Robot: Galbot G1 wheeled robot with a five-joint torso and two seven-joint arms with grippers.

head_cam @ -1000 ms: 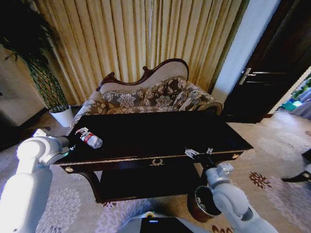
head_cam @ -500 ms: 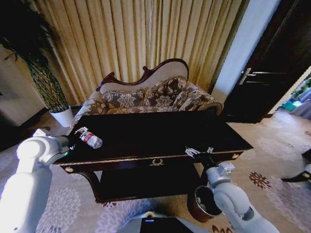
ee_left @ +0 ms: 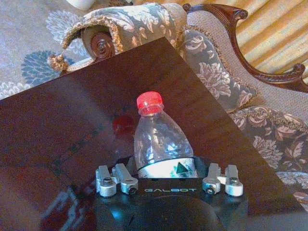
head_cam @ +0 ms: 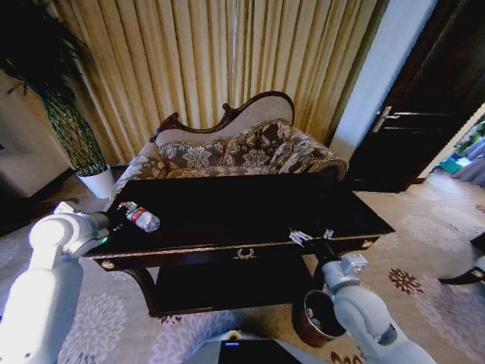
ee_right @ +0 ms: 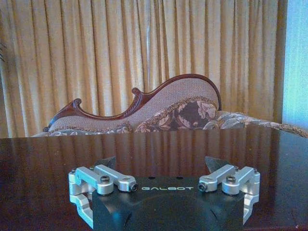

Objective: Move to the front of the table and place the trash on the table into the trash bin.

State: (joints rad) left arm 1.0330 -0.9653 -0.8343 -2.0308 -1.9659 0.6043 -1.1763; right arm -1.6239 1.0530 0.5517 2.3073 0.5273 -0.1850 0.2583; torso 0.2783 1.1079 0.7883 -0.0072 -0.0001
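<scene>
The left gripper [ee_left: 166,180] loosely straddled the clear plastic red-capped bottle [ee_left: 161,139], unclamped; an off-centre squeeze risked it rolling away

A formal home sitting room: a floral sofa [head_cam: 242,152] with carved wooden back, gold pleated curtains [head_cam: 220,61], patterned carpet [head_cam: 424,243], a potted plant [head_cam: 76,136].

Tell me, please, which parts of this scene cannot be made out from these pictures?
- Bottle: its base is hidden behind the left tool's body in the left wrist view, so the grip itself cannot be confirmed.
- Bin: partly covered by the right arm in the head view; its inside is too dark to read.
- Paper scraps: too small to pick out on the table.
</scene>
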